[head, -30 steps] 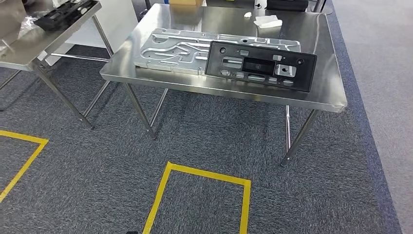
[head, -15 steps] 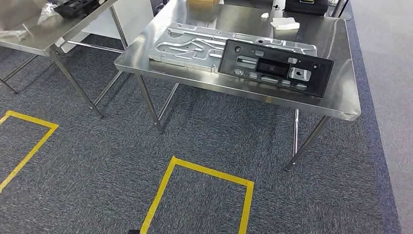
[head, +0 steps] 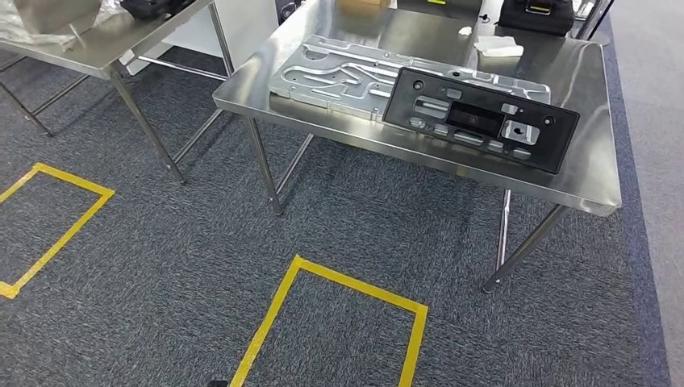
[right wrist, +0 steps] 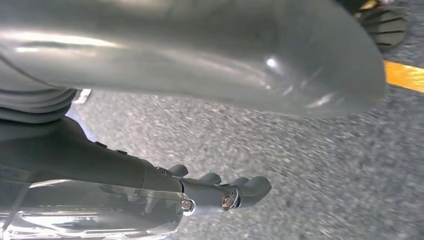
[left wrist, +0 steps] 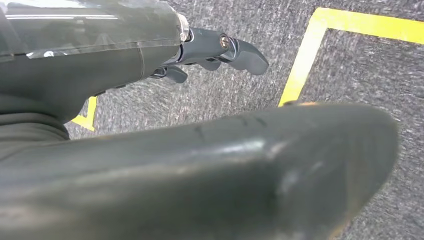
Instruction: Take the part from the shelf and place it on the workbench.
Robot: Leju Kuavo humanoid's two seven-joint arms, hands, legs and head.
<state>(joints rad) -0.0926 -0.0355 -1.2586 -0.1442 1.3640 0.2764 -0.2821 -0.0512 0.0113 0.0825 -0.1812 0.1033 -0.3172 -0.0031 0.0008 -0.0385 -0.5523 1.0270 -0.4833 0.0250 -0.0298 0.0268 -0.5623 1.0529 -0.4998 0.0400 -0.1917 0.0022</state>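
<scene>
A shiny steel counter (head: 565, 173) on thin metal legs stands on the grey carpet floor (head: 161, 266). On it lies a long black plastic panel with cut-out holes (head: 481, 118), the part, flat near the front edge. Its far side sits partly on top of a big flat silver metal plate with grooves (head: 355, 72), which lies just behind it & to the left. Farther back on the counter are a small white folded cloth (head: 498, 47), a brown cardboard box (head: 364, 4) and a black case (head: 536, 14) at the far edge.

A 2nd steel counter (head: 97, 40) stands to the left, well apart, w/ something dark on top that I can't make out.

Yellow tape lines (head: 347, 282) make boxes on the carpet in front.

The left robot hand (left wrist: 215, 50) hangs over the carpet near a yellow line. Its dark fingers (left wrist: 240, 52) look a bit curled, holding nothing, but I can't tell if they're apart or closed up. The right robot hand (right wrist: 220, 195) hangs over the carpet too, fingers (right wrist: 250, 187) side by side, nothing in them; same, can't tell.
</scene>
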